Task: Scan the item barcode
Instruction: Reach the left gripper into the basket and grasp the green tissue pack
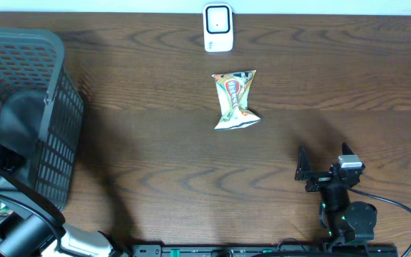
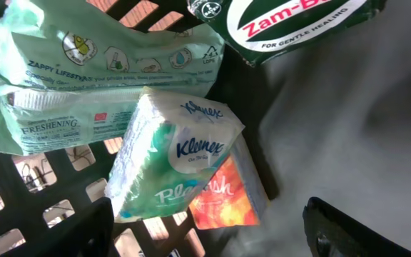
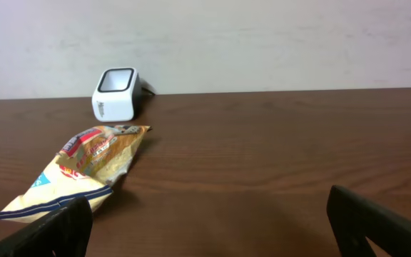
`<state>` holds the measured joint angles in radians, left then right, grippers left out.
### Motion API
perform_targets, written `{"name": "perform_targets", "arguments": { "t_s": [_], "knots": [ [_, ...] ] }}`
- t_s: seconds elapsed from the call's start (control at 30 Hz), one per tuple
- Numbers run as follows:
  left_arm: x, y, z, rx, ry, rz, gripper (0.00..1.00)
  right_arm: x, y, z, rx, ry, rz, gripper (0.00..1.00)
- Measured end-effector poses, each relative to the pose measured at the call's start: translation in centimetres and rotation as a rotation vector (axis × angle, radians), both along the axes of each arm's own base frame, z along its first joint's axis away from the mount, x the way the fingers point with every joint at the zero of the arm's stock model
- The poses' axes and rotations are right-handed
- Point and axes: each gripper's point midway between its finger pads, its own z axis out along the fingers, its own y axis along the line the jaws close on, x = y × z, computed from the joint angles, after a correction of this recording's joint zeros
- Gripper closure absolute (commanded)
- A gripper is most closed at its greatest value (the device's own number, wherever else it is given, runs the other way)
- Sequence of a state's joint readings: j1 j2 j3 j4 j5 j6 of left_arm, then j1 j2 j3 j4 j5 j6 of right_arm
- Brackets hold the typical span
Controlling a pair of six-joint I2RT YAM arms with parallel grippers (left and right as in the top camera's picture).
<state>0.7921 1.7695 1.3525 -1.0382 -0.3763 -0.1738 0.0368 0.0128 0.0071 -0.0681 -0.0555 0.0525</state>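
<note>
**Table** (image 1: 155, 178): dark wood. Its far edge meets a pale wall (image 3: 262, 36). A broad stretch of bare wood runs across the middle and the near right.

**Scanner** (image 1: 218, 27): small, white, with a dark window. It stands upright at the far edge, about the middle of the table's width. In the right wrist view (image 3: 116, 93) it sits just in front of the wall.

**Snack bag** (image 1: 235, 100): yellow printed foil, crumpled and pinched at the waist, lying flat. It is nearer than the scanner and slightly to its right, close to it but not touching. Bare wood surrounds it on all sides. In the right wrist view (image 3: 84, 168) its near end lies close to the left finger.

**Right gripper** (image 1: 325, 158): low over the near right of the table, pointing toward the far edge. Its fingers are spread wide with nothing between them (image 3: 209, 200). It is well apart from the snack bag, with bare wood between. A black cable (image 1: 405, 214) loops at the near right.

**Basket** (image 1: 56, 135): dark plastic mesh against the left edge. Its right wall stands well apart from the snack bag.

**Left gripper** (image 2: 209, 207): reaching down inside the basket. The fingers are spread and hold nothing.

**Basket contents**:
- A tissue pack (image 2: 177, 157), white and green, lies below and between the fingers.
- An orange pack (image 2: 223, 200) is partly under the tissue pack.
- A green pack of wipes (image 2: 84, 78) touches the tissue pack on the left.
- A green box (image 2: 291, 25) sits at the top edge of the view.
- The grey side to the right of the packs is bare.
</note>
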Motion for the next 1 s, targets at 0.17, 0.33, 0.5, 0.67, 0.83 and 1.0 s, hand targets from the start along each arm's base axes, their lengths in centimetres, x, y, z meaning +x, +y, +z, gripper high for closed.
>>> {"name": "perform_targets", "arguments": {
  "t_s": [0.17, 0.33, 0.5, 0.67, 0.83, 1.0],
  "knots": [
    [-0.6, 0.7, 0.1, 0.013, 0.008, 0.008, 0.18, 0.0, 0.0, 0.0, 0.0, 0.0, 0.0, 0.01],
    [-1.1, 1.2, 0.2, 0.022, 0.006, 0.026, 0.18, 0.0, 0.0, 0.0, 0.0, 0.0, 0.0, 0.01],
    [-0.8, 1.6, 0.2, 0.037, -0.008, 0.027, 0.19, 0.0, 0.0, 0.0, 0.0, 0.0, 0.0, 0.01],
    [-0.4, 2.0, 0.0, 0.056, -0.025, 0.027, 0.19, 0.0, 0.0, 0.0, 0.0, 0.0, 0.0, 0.01],
    [-0.5, 1.9, -1.1, 0.061, -0.029, 0.027, 0.22, 0.0, 0.0, 0.0, 0.0, 0.0, 0.0, 0.01],
    [-1.2, 1.3, -2.9, 0.049, -0.013, 0.028, 0.26, 0.0, 0.0, 0.0, 0.0, 0.0, 0.0, 0.01]
  ]
}}
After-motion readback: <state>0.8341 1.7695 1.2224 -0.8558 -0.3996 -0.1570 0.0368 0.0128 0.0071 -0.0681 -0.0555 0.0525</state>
